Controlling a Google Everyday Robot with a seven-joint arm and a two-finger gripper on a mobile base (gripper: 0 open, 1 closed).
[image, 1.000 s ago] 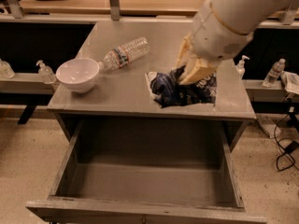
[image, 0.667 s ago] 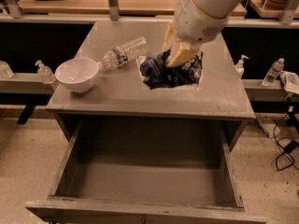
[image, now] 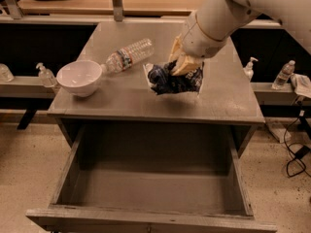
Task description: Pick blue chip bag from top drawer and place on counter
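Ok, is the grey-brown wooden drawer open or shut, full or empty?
Open and empty: the drawer is pulled out, its floor bare. The gripper is letting go of the crumpled navy chip bag over the grey counter.

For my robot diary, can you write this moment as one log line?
pincer: letting go of blue chip bag | position: over counter | top drawer: open

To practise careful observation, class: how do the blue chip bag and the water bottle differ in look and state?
The blue chip bag is dark navy and crumpled; the water bottle is clear and cylindrical. The gripper, above the counter, is letting go of the bag; the bottle lies free on its side by the white bowl. Both are over the counter.
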